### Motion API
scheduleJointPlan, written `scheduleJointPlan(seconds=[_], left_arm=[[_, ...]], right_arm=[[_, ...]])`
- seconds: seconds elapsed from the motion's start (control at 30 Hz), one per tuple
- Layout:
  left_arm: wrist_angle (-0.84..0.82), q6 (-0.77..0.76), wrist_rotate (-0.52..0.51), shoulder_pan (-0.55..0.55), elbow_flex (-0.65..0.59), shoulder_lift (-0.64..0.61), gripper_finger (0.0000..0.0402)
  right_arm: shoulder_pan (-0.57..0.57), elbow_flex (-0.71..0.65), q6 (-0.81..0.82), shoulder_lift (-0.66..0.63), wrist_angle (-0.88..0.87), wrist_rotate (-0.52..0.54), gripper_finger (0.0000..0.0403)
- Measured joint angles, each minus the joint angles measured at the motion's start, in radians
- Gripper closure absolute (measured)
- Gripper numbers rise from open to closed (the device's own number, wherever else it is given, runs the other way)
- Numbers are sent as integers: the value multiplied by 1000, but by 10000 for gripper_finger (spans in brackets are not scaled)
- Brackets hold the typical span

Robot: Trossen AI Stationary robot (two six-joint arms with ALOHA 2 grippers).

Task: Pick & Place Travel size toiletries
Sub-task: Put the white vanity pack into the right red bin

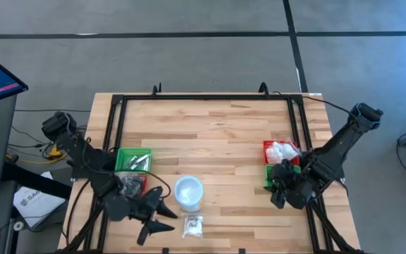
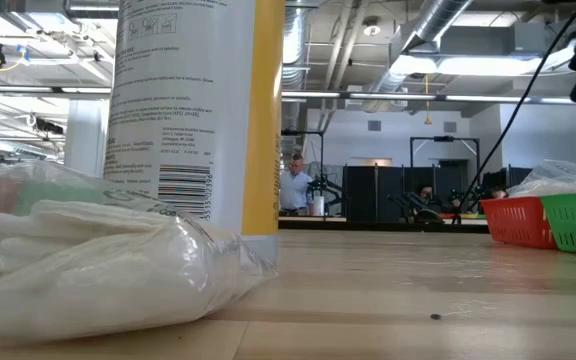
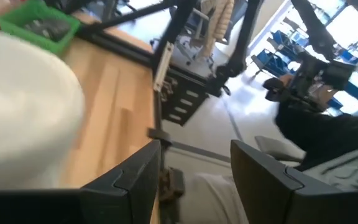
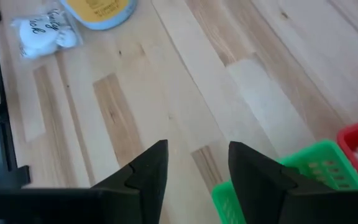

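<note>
Near the front edge of the pale wooden bench (image 1: 210,127), a clear wrapper of white pieces (image 1: 192,226) lies flat, just in front of a large white round container (image 1: 188,191). The left gripper (image 1: 162,215) hovers just to the left of that wrapper, its 2 dark fingers spread apart and holding nothing. Behind it, by the left edge, sits a green square tray (image 1: 134,159) with what look like thin silvery sticks, though that is hard to make out. The right gripper (image 4: 194,168) hangs over the right edge, fingers parted and empty, above another green tray (image 4: 291,171) touching a red square tray (image 1: 279,150) filled with wrapped white pieces.
</note>
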Motion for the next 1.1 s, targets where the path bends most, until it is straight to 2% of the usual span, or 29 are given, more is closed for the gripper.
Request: scheduleJointPlan(seconds=[0.1, 0.37, 0.77, 1.1], left_arm=[[-2, -53, -16, -31, 0, 8, 216], [-79, -212, -158, -91, 0, 35, 216], [-74, -572, -130, -90, 0, 245, 216], [-72, -735, -113, -65, 0, 352, 216]], right_arm=[[-17, 0, -34, 0, 17, 0, 246], [-37, 0, -100, 0, 81, 0, 254], [-36, 0, -130, 0, 138, -1, 264], [-25, 0, -156, 0, 180, -1, 267]])
